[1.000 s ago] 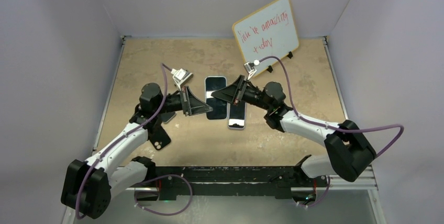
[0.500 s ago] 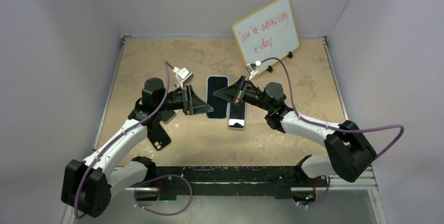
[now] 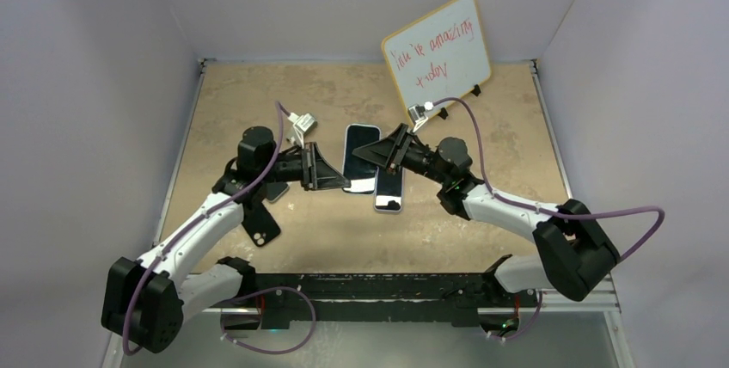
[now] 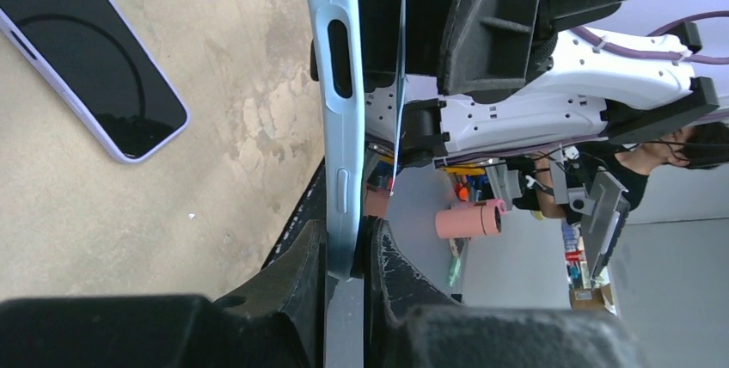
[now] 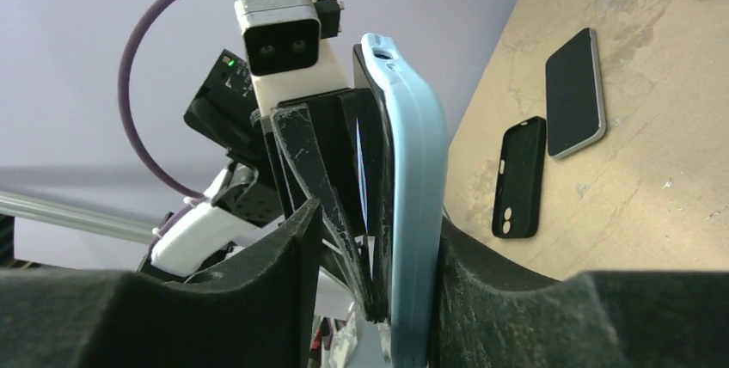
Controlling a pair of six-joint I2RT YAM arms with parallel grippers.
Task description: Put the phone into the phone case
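Note:
A phone sits in a light-blue phone case (image 3: 361, 140) held flat, screen up, above the table between both arms. My left gripper (image 3: 342, 180) is shut on its lower end. Close up, the left gripper (image 4: 348, 243) pinches the blue phone case (image 4: 342, 110) and the dark phone together. My right gripper (image 3: 368, 156) is open around the other end. In the right wrist view, one side of the right gripper (image 5: 381, 223) touches the back of the phone case (image 5: 417, 205), and the other side stands apart from the phone's screen (image 5: 375, 162). I cannot tell whether the phone is fully seated.
A second phone (image 3: 389, 192) lies screen-up on the table just right of the held one, also seen as a second phone (image 4: 94, 58). A black case (image 3: 262, 226) lies near the left arm. A whiteboard (image 3: 437, 48) stands at the back right.
The right gripper and the cased phone have shifted slightly right. The left jaws loosened and closed again. The right jaws have spread.

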